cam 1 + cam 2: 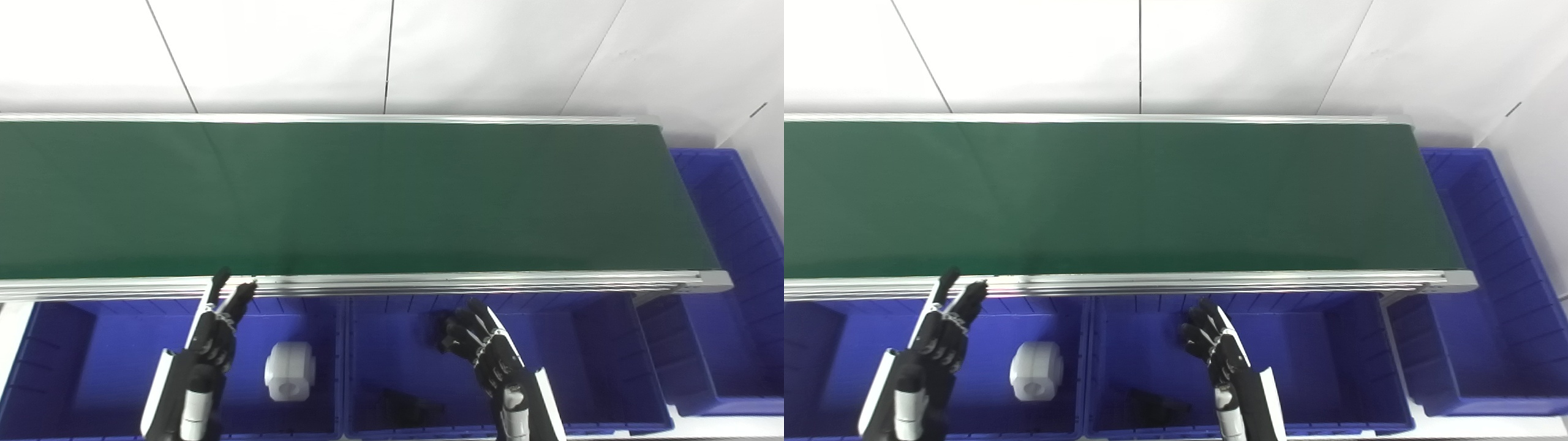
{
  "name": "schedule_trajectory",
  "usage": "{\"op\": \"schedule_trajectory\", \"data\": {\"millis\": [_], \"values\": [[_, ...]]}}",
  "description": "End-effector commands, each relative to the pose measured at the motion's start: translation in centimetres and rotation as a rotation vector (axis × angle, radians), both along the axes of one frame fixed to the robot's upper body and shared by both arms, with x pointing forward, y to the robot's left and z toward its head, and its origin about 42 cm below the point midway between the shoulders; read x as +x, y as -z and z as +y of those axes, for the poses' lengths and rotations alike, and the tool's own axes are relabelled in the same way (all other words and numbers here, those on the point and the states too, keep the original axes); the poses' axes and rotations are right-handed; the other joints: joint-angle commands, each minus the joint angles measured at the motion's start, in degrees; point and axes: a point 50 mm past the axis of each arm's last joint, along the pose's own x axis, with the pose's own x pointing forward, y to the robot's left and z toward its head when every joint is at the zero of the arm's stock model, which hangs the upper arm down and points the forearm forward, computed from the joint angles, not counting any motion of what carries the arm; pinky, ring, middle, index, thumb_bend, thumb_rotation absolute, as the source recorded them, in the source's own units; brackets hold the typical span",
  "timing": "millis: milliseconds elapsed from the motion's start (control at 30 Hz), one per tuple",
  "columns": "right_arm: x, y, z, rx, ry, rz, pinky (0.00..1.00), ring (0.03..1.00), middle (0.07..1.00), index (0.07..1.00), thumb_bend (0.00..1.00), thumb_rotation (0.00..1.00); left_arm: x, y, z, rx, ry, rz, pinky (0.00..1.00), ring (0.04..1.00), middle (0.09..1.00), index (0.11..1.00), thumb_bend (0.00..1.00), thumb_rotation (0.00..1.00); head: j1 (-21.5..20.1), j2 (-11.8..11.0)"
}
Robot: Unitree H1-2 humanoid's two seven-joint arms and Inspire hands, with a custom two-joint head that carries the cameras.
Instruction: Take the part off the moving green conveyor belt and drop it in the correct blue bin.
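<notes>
Green belt [367, 196], white part [290, 370] binned.

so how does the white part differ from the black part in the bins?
The white part is pale and blocky with a round hole facing the camera; the black part is dark, low, and its shape is hard to read. The white part lies in the left blue bin, the black part in the middle blue bin. Neither is held by a hand.
</notes>
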Motion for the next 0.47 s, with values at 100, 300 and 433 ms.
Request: {"op": "schedule_trajectory", "data": {"millis": [100, 300, 433], "values": [[0.7, -1.7, -0.1, 0.004, 0.020, -0.150, 0.83, 0.868, 0.916, 0.928, 0.92, 1.00, -0.8, -1.2, -0.8, 0.026, 0.001, -0.060, 1.00, 0.959, 0.901, 1.000, 0.72, 0.88, 2.03, -0.84], [1.0, -1.8, 0.3, -0.047, 0.037, -0.202, 0.93, 0.924, 0.954, 0.951, 0.90, 1.00, -1.5, -1.1, -1.1, 0.031, -0.015, -0.068, 0.98, 0.947, 0.905, 1.000, 0.74, 0.86, 2.81, -1.08], [1.0, -1.4, 0.2, -0.078, 0.027, -0.209, 0.94, 0.928, 0.956, 0.959, 0.90, 1.00, -1.7, -1.2, -1.2, 0.034, -0.022, -0.066, 0.98, 0.945, 0.906, 1.000, 0.74, 0.86, 3.24, -1.12]]}}
